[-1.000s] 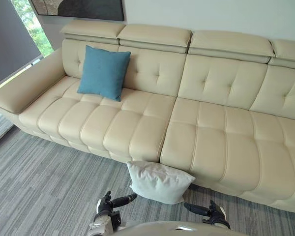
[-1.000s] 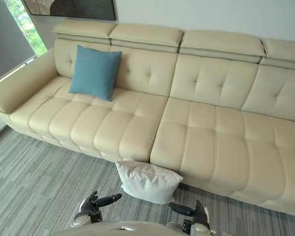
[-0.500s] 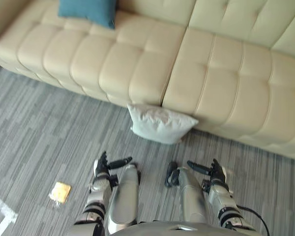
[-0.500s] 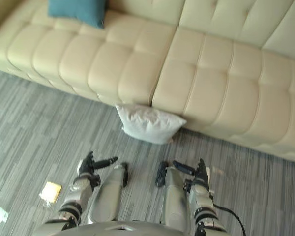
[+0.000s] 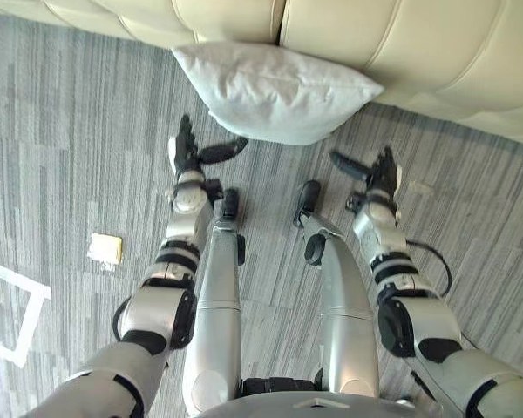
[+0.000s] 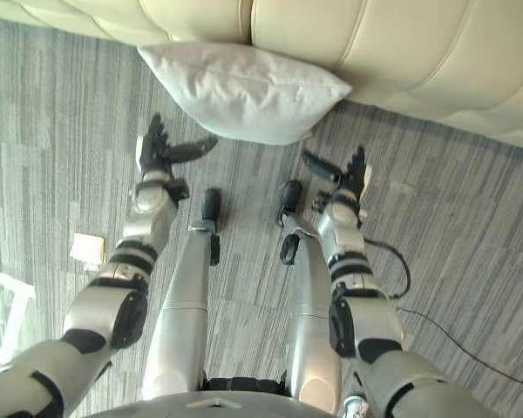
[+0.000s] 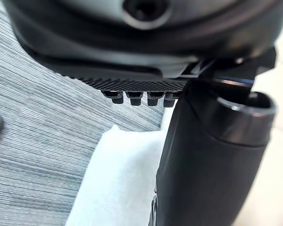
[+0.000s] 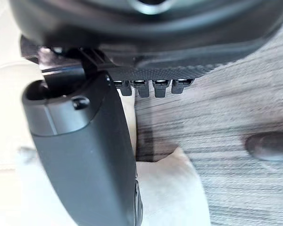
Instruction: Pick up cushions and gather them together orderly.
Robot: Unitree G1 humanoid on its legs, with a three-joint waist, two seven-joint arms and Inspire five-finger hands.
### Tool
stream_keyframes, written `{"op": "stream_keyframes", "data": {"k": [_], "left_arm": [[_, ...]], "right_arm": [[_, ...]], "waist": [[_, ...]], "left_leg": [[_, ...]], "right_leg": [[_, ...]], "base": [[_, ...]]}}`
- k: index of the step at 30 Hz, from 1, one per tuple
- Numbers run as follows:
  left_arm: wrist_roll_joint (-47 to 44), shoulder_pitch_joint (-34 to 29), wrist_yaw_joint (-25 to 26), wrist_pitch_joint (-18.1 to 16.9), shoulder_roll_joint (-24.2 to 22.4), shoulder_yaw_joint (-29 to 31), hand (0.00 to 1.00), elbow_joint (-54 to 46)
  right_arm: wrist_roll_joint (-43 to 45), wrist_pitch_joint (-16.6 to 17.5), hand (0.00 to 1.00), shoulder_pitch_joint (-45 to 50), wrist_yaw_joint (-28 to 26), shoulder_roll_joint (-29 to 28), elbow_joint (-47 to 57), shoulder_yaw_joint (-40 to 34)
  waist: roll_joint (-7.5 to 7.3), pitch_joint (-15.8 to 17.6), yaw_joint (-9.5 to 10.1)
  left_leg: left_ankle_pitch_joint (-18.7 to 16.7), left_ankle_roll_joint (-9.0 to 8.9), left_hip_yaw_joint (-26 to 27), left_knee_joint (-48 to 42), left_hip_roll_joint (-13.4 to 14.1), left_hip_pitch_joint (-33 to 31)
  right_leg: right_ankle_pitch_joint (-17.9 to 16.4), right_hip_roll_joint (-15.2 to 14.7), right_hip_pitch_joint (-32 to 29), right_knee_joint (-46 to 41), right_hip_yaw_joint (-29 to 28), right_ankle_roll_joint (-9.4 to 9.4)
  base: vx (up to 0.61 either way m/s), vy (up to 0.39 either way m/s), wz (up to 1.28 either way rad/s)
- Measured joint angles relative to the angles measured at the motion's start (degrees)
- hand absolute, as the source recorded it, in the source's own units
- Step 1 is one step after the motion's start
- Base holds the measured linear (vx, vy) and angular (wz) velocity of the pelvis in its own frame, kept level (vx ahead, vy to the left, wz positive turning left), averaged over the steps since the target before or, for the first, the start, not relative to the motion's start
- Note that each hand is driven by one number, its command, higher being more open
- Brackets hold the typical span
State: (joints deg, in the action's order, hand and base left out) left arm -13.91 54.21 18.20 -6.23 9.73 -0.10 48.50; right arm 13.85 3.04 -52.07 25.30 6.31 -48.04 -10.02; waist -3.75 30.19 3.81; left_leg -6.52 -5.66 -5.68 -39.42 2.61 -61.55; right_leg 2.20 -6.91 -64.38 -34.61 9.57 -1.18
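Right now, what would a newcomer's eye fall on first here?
A white cushion lies on the grey carpet against the foot of the cream sofa. The left hand and right hand, both open, reach toward its near edge from either side.

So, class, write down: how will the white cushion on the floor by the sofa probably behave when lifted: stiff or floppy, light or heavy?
Probably floppy: the white cushion shows creases and soft pointed corners. Likely light for its size, looking puffy. Unlikely to roll: it rests against the sofa on carpet.
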Motion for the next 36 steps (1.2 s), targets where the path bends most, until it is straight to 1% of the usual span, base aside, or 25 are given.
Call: {"op": "stream_keyframes", "data": {"k": [1, 2, 3, 4, 6, 12, 16, 20, 23, 25, 27, 29, 30, 31, 33, 35, 36], "left_arm": [[0.0, 1.4, 0.5, 0.0, 0.0, -0.7, 1.00, 0.0], [0.0, 3.1, 1.2, 0.0, 0.0, -1.3, 1.00, 0.1], [0.0, 3.9, 1.4, 0.0, -0.1, -1.3, 1.00, 0.1], [0.0, 5.4, 2.2, 0.1, -0.3, -1.5, 0.00, 0.1], [0.2, 7.5, 3.7, 0.1, -0.3, -1.8, 0.00, 0.1], [2.0, 10.5, 7.1, 0.8, -0.1, -1.7, 0.00, 0.0], [3.3, 10.5, 10.3, 2.4, 0.3, -1.2, 0.00, -2.1], [3.3, 8.9, 11.5, 3.2, -0.1, -1.3, 0.00, -5.8], [3.3, 4.3, 12.1, 3.2, -1.1, -1.5, 0.00, -10.8], [3.3, -1.3, 12.4, 3.0, -1.3, -3.0, 0.00, -16.8], [3.8, -5.1, 12.6, 2.3, -1.8, -4.3, 0.00, -21.2], [5.6, -9.9, 12.8, 1.1, -3.5, -6.2, 0.00, -25.3], [5.6, -11.1, 12.8, 0.9, -3.9, -6.5, 0.00, -26.4], [5.6, -13.8, 12.9, 0.6, -4.8, -7.3, 0.00, -29.0], [5.6, -17.2, 13.2, 0.6, -5.5, -8.6, 0.00, -31.6], [5.7, -21.5, 13.3, 0.5, -7.4, -9.1, 0.00, -34.7], [5.7, -25.3, 13.7, 0.5, -8.5, -10.3, 0.00, -37.4]], "right_arm": [[0.2, 0.1, 1.00, -1.5, 0.1, 0.1, 0.0, 0.0], [0.5, 0.1, 0.00, -3.5, 0.4, 0.3, 0.0, 0.0], [0.6, 0.2, 0.00, -4.5, 0.5, 0.5, 0.0, 0.0], [1.0, 0.2, 0.00, -6.4, 0.7, 0.7, -0.1, 0.2], [1.0, 0.2, 0.00, -9.0, 1.8, 1.0, -0.7, 0.8], [1.3, 0.2, 0.00, -11.5, 3.5, 0.9, -0.4, 2.9], [2.6, 0.0, 0.00, -11.4, 5.3, 0.8, 0.4, 4.7], [3.5, -0.2, 0.00, -9.2, 5.5, -0.6, 4.7, 5.1], [3.8, -0.1, 0.00, -4.7, 5.8, -2.0, 10.0, 5.3], [3.7, 0.5, 0.00, 1.3, 6.0, -2.6, 16.2, 7.0], [3.6, 1.5, 0.00, 5.7, 6.0, -3.3, 20.9, 7.2], [3.0, 3.1, 0.00, 12.7, 6.1, -4.4, 27.3, 7.3], [2.9, 3.6, 0.00, 14.2, 6.1, -4.5, 28.6, 7.4], [1.9, 4.1, 0.00, 17.6, 6.2, -4.5, 31.4, 7.8], [1.2, 4.2, 0.00, 22.3, 6.2, -4.6, 35.4, 8.9], [-0.6, 4.3, 0.00, 27.3, 6.2, -4.7, 39.4, 9.7], [-1.7, 4.3, 0.00, 31.0, 6.2, -4.8, 42.4, 10.4]], "waist": [[0.00, 0.0, -0.07], [0.02, 0.0, -0.07], [0.03, 0.0, -0.14], [0.04, 0.0, -0.44], [0.07, 0.0, -0.56], [0.13, 0.0, -0.52], [0.33, -0.1, -0.42], [0.66, -0.1, -0.35], [0.79, -0.2, -0.41], [1.17, -0.6, -0.35], [1.53, -1.0, -0.31], [2.05, -1.6, -0.03], [2.25, -1.7, -0.02], [2.38, -1.8, -0.02], [2.51, -1.9, 0.04], [2.84, -2.6, 0.03], [2.91, -2.7, 0.10]], "left_leg": [[0.0, -0.02, 0.0, -0.1, -0.1, -0.6], [0.0, -0.06, 0.0, -0.2, -0.2, -1.4], [0.0, -0.07, -0.1, -0.4, -0.4, -1.8], [0.0, -0.07, -0.1, -0.7, -0.7, -2.7], [-0.1, -0.13, -0.4, -1.2, -1.1, -4.2], [-0.2, -0.23, -1.0, -1.6, -1.1, -6.5], [0.0, -0.56, -1.0, -1.7, -1.2, -6.5], [0.1, -0.73, -1.1, -2.1, -1.3, -5.9], [0.0, -0.70, -1.1, -2.1, -1.1, -3.3], [-0.7, -0.59, -1.3, -1.4, -0.8, 1.2], [-1.1, -0.16, -1.2, -0.3, -0.6, 4.5], [-1.1, -0.07, -1.0, 2.5, -0.5, 9.4], [-1.0, -0.03, -0.9, 3.2, -0.5, 10.4], [-0.6, 0.31, -0.6, 4.9, -0.5, 13.2], [-0.3, 0.15, -0.2, 7.0, -0.2, 16.8], [-0.1, -0.13, 0.2, 8.3, -0.1, 20.0], [-0.2, -0.19, 0.6, 9.4, 0.0, 23.2]], "right_leg": [[-0.1, -0.1, -0.7, -0.2, 0.0, -0.08], [-0.2, -0.3, -1.4, -0.3, 0.0, -0.26], [-0.3, -0.4, -1.7, -0.5, 0.1, -0.39], [-0.8, -0.9, -2.7, -1.4, 0.2, -0.47], [-1.4, -1.3, -4.1, -2.3, 0.4, -0.34], [-1.7, -1.7, -5.9, -2.9, 1.0, -0.19], [-1.6, -1.7, -6.2, -3.2, 1.0, -0.61], [-1.7, -1.7, -5.7, -3.6, 1.0, -0.87], [-2.1, -1.7, -3.0, -3.6, 1.1, -1.26], [-2.4, -1.2, 1.8, -2.6, 1.4, -1.09], [-2.4, -1.0, 5.0, -1.6, 1.4, -1.07], [-2.3, -0.7, 9.6, 1.0, 1.4, -0.97], [-2.3, -0.7, 10.7, 1.6, 1.4, -0.87], [-2.2, -0.7, 13.0, 2.6, 1.3, -0.72], [-2.3, -0.5, 16.1, 3.8, 1.3, -0.65], [-2.7, -0.4, 18.9, 4.6, 1.2, -0.49], [-2.8, -0.4, 21.8, 5.2, 1.2, -0.61]], "base": [[0.12, 0.009, 0.08], [0.11, 0.014, 0.07], [0.09, 0.022, 0.13], [0.08, 0.022, 0.15], [0.07, 0.017, 0.17], [0.03, 0.000, 0.05], [0.03, -0.017, 0.01], [0.03, -0.021, 0.02], [0.00, 0.000, 0.00], [0.00, -0.024, -0.05], [0.00, -0.010, -0.03], [0.00, 0.000, 0.00], [0.00, 0.000, 0.00], [0.04, -0.017, -0.02], [0.06, -0.013, -0.05], [0.14, -0.012, -0.05], [0.12, -0.008, -0.05]]}}
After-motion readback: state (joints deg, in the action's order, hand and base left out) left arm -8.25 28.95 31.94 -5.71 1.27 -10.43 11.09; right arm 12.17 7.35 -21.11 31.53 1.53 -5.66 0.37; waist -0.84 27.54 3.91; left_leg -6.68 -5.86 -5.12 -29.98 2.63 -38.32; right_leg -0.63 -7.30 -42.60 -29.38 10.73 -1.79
